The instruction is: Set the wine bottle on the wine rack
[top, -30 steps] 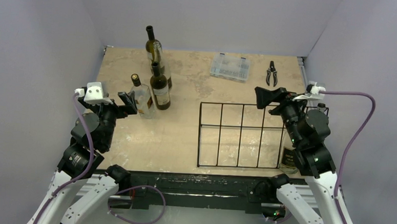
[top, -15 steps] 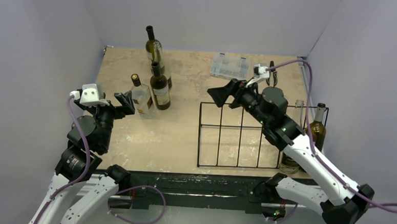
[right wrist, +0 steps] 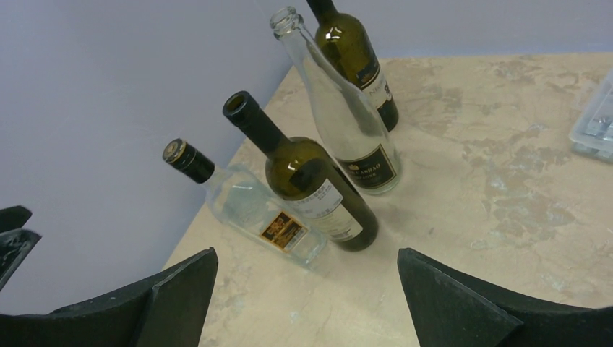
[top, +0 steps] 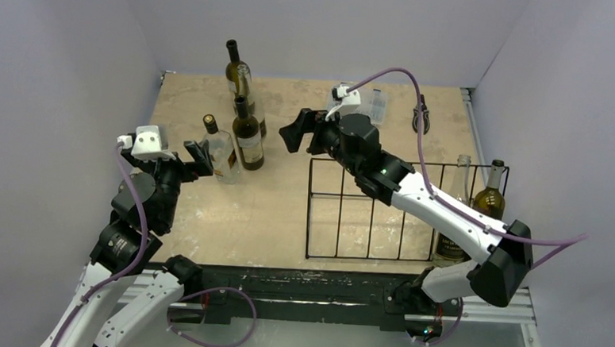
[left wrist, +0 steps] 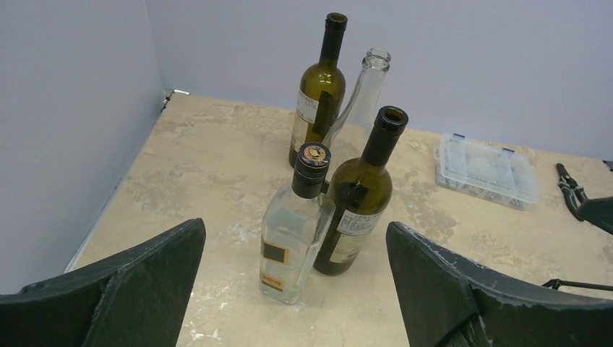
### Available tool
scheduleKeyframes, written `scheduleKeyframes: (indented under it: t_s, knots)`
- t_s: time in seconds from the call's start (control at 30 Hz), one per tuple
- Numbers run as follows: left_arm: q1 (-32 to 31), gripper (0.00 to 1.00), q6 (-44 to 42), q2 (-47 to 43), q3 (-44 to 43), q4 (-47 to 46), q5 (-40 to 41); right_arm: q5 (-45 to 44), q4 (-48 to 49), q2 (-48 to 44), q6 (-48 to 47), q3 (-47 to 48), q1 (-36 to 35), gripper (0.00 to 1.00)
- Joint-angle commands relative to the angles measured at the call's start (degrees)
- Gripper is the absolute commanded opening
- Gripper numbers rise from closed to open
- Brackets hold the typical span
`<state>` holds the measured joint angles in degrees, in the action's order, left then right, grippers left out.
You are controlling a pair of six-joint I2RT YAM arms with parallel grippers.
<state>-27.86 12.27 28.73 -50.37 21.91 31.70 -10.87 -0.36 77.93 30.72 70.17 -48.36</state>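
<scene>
I am swinging my right claw, gaping wide and holding nothing, away from the wine rack by the bench's near-right edge toward the dark wine bottle standing far-left (the next pick, I judge).

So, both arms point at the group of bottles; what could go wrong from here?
The bottles stand close: closing on the capped clear bottle may tip the open dark bottle beside it.
The left end effector and right end effector, both open, aim at the same group and could collide.
The right forearm reaches over the wine rack and might catch its top wire.
</scene>
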Motion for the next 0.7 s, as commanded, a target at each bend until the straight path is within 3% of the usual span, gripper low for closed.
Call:
scheduleKeyframes:
  t_s: [0.0,0.47,0.67]
  knots:
    - [-0.27,0.96,-1.46,0.74,-1.72,-1.96,-0.2,-4.51,1.94,4.29,-2.91,6.22,-1.31,0.99]
    - [-0.27,0.96,-1.81,-0.03,-0.97,-2.47,1.29,-8.09,6.06,24.01,-8.97,23.9,-5.9,0.98]
    - [-0.27,0.96,-1.1,0.04,-0.93,-2.35,0.44,-9.76,7.28,30.96,-8.19,29.76,-6.28,0.76]
